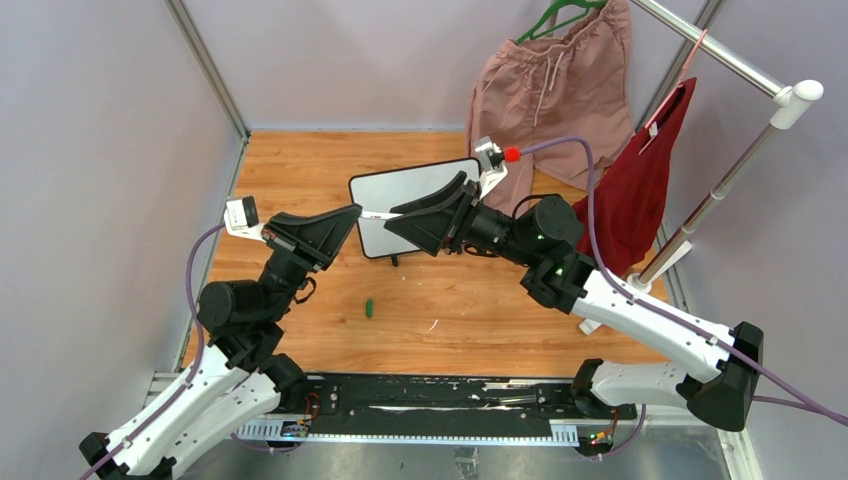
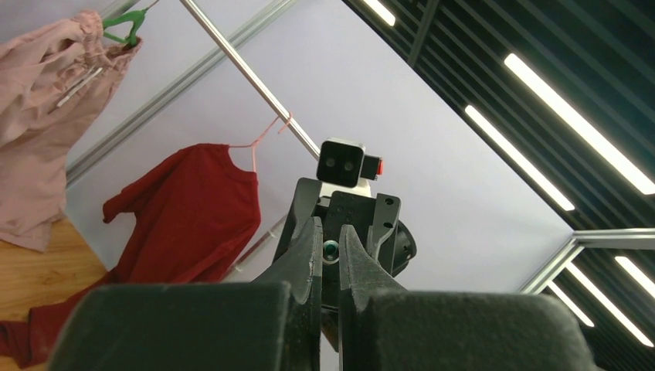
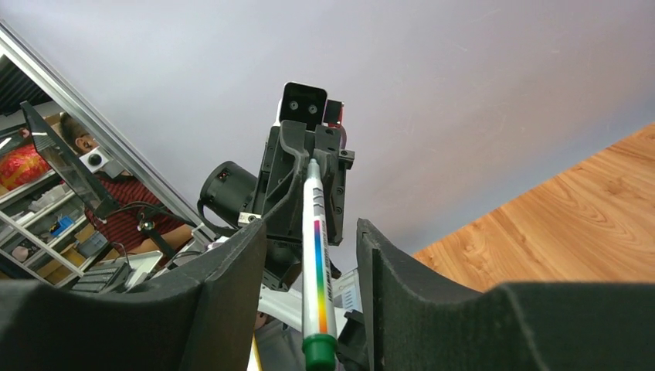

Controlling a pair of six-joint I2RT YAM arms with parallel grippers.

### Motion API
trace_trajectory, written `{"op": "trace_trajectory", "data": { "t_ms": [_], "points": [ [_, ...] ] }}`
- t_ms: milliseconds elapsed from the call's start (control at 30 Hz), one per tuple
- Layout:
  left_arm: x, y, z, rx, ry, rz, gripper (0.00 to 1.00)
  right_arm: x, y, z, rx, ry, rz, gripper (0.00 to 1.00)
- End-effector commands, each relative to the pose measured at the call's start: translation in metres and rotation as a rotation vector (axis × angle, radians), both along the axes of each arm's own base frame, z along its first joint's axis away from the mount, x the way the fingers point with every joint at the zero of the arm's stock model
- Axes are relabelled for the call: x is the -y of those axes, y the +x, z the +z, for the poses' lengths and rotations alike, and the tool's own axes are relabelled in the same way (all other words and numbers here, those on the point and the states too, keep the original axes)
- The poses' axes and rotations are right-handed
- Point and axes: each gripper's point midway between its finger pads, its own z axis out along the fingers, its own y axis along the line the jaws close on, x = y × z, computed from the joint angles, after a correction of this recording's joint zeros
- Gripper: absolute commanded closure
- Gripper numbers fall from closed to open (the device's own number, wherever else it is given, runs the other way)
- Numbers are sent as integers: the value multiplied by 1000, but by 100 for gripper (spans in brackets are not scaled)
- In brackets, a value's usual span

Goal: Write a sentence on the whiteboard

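At the middle of the overhead view my two claws meet tip to tip, with one marker (image 1: 373, 213) bridging them. My left claw (image 1: 355, 212) is clamped tight on the far end of that marker. My right claw (image 1: 390, 222) stands about half open around the near end. In the right wrist view the marker runs up the centre of the frame and daylight shows between it and each of my fingers (image 3: 232, 294), so that claw grips nothing.

One whiteboard (image 1: 400, 190) lies on the wooden table (image 1: 470, 310), just above centre of the overhead frame. My right claw covers its right half, and the part I can see is plain white. Its lower left corner sits just below the claw tips, and its top edge tilts up to the right.

Counting the rest: one small green cap (image 1: 370, 308) lies on the wood, lower centre, well apart from the board. One white fleck (image 1: 433, 324) lies a little to the right of it. Two garments hang at upper right. The pink shorts (image 1: 550, 75) are on a green hanger (image 1: 560, 12) and the red shirt (image 1: 635, 185) is on a pink hanger (image 2: 253, 151), both from one metal rail (image 1: 735, 62).

For room, bare wood runs from the board's left edge to the left wall, and from its lower edge down to my arm bases, broken only by the cap, the fleck and my left arm reaching over it. At right the red shirt hangs close beside my right elbow, and the shorts drop to just beyond the board's upper right corner.
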Motion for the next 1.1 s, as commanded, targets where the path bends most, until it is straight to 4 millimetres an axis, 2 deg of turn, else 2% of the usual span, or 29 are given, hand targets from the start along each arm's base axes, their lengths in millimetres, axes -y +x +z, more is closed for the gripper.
{"op": "trace_trajectory", "data": {
  "t_ms": [0,167,467,533,767,967,1000,1033,1067],
  "points": [
    [0,3,-5,7,15,20,100,11,-2,30,49,59,-19,53],
    [1,6,-10,-5,37,35,100,11,-4,32,58,65,-6,70],
    [2,8,-12,-7,46,38,100,9,-5,29,59,60,3,73],
    [2,8,-12,-9,47,38,100,9,-5,29,61,55,5,77],
    [3,9,-15,-15,56,39,100,8,-6,26,63,46,8,99],
    [4,10,-15,-14,63,40,100,11,-7,21,78,29,2,100],
    [4,10,-15,-12,66,43,99,12,-7,20,81,24,-3,100],
    [4,10,-16,-12,69,46,88,13,-6,19,87,18,-14,100],
    [3,11,-16,-15,71,54,73,16,-6,19,101,10,-29,100]
  ]
}}
